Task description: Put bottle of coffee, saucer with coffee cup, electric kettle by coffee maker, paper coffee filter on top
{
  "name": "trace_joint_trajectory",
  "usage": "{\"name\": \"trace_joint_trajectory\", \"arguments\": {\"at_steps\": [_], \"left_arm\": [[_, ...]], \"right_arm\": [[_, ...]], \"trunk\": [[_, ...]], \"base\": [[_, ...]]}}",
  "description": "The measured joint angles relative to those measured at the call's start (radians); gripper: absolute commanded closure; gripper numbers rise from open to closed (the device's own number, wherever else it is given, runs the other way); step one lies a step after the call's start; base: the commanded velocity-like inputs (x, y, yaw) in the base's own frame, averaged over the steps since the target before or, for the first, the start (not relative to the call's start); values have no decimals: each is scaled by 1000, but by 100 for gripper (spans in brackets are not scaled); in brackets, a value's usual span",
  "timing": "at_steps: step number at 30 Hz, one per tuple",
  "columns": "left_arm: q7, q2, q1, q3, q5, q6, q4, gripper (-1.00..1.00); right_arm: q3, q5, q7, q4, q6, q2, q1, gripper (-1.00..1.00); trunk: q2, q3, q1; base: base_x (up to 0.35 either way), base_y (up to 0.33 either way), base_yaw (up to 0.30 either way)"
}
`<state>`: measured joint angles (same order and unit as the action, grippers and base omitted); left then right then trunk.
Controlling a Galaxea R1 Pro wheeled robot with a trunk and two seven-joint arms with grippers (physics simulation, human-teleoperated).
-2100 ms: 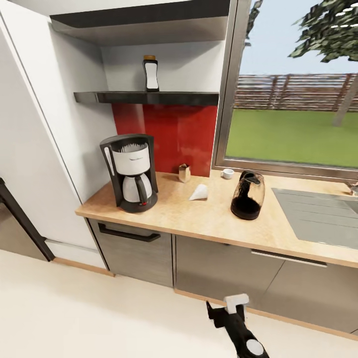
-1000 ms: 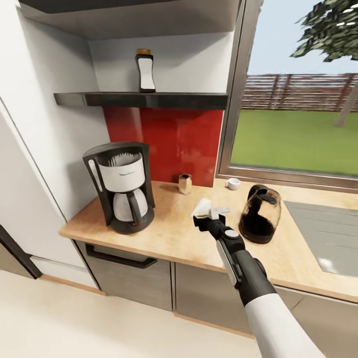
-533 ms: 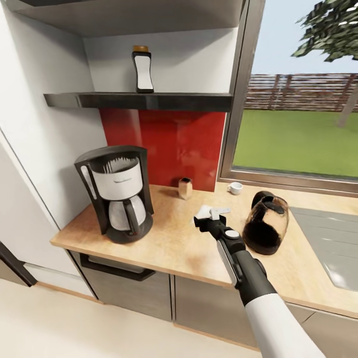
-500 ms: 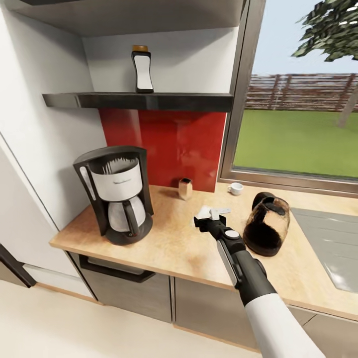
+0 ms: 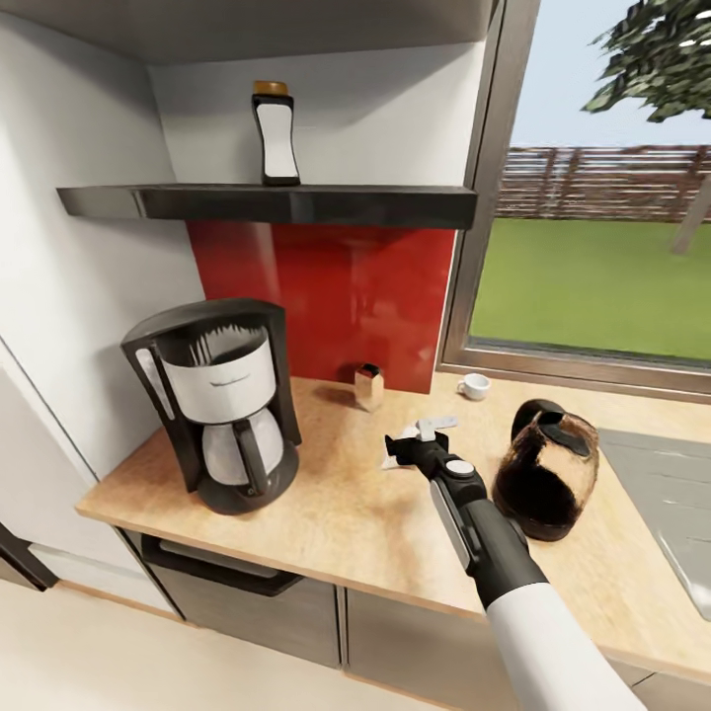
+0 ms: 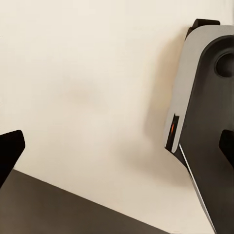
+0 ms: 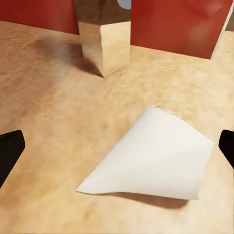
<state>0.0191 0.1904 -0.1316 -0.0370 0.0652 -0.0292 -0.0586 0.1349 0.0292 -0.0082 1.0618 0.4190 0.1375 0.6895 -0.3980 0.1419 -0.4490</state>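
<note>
The right hand [image 5: 420, 440] reaches mid-frame, fingers apart (nothing held), over the one paper filter [image 7: 153, 157] on the bench [image 5: 346, 513]; one kettle [image 5: 545, 482] sits right.

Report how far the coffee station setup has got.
Done: the coffee maker stands on the kitchen countertop. In hand: the right gripper, jaws open, hovers over the paper coffee filter, which lies flat on the wood. Left: the bottle of coffee sits on the shelf, the coffee cup is by the window, and the electric kettle stands apart from the machine.
</note>
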Motion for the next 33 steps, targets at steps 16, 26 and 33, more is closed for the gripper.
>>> {"name": "trace_joint_trajectory", "arguments": {"at_steps": [16,26,33], "left_arm": [[0,0,7,0,0,0,0,-100],[0,-2,8,0,0,0,-1,-100],[0,-2,10,0,0,0,-1,-100]], "right_arm": [[-1,0,0,1,0,-3,0,-100],[0,1,0,0,0,-4,0,-100],[0,0,0,0,0,-4,0,-100]], "trunk": [[0,0,0],[0,0,0],[0,0,0]], "base": [[43,-22,0],[34,-24,0],[3,-3,0]]}}
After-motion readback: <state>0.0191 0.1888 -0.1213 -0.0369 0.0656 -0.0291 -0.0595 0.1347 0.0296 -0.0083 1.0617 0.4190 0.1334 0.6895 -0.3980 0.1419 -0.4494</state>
